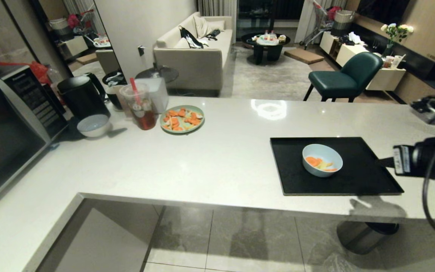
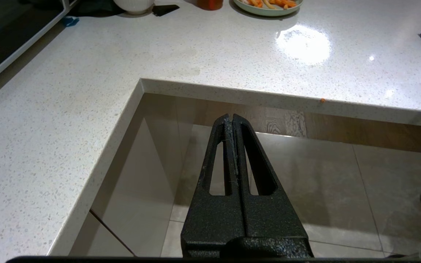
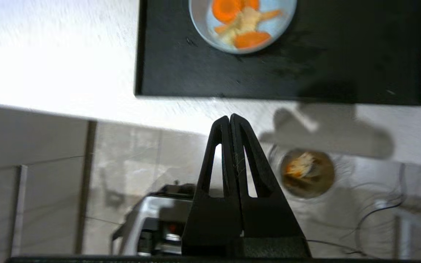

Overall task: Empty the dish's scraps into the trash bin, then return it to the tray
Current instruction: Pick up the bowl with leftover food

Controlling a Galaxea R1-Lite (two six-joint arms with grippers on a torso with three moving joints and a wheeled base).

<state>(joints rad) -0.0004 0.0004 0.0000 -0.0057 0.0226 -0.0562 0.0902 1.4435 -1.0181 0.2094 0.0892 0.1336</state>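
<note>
Black tray [image 1: 357, 181] sits at the table's [image 1: 217, 166] near edge, above the trash bin [image 3: 307, 173] on the floor, which I judge keeps tipping short. The dish [image 1: 322, 159] rests on it, scraps [image 1: 318, 162] inside. My right claw [image 3: 230, 117] is fully closed, empty, nearer than the tray, well apart from the dish. My left claw [image 2: 231, 117], closed, parks off the table.

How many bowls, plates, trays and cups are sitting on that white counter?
Bowls: 2, light-blue bowl holding scraps; white-grey bowl.
Plates: 1, green plate.
Trays: 1, black tray.
Cups: 1, plastic cup with straw.
Total: 5
</note>
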